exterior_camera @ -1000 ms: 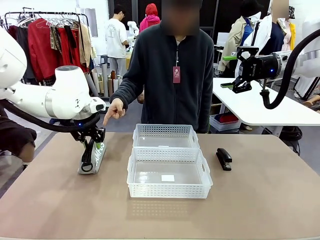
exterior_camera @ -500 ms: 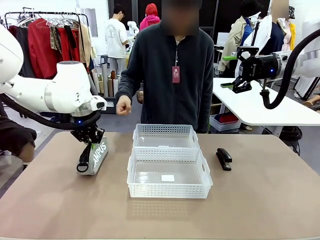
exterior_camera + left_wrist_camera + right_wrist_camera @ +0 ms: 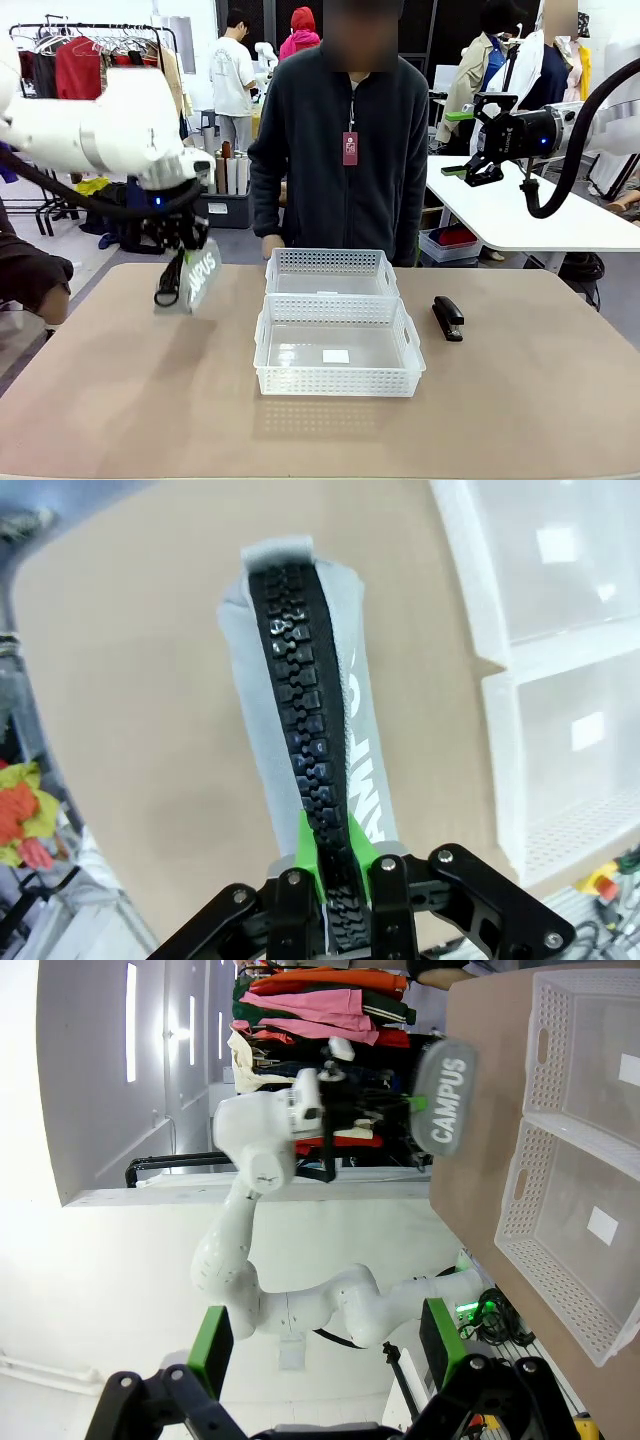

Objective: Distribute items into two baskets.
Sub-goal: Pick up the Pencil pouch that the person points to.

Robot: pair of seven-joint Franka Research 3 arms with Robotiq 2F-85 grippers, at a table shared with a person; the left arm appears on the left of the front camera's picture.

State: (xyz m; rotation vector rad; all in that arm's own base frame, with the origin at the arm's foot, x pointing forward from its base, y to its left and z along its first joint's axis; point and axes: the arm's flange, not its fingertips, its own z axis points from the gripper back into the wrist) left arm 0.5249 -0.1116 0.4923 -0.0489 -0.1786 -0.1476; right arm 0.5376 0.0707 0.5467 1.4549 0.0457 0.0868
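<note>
Front view, and the left gripper is clamping the pouch by its top edge, carrying it in the air over the table, near the far left corner. The pouch is hanging tilted, lettering facing the camera, bottom clear of the surface. Over on the left wrist view, the left gripper is pinching the pouch right along its zipper. That ridge is probably giving the green pads something thin and firm to bite. Holding it zipper-up should be making it easier to clear a basket wall.

The near basket and far basket are sitting touching, one behind the other, at the table's middle, both looking unfilled. The stapler is lying just beside them toward the right edge, touching neither.

The right gripper is hovering high beyond the right edge, jaws spread wide with nothing between them, likely keeping the middle free. The right wrist view is confirming it: right gripper gaping, pouch aloft. The person is standing at the far edge.
</note>
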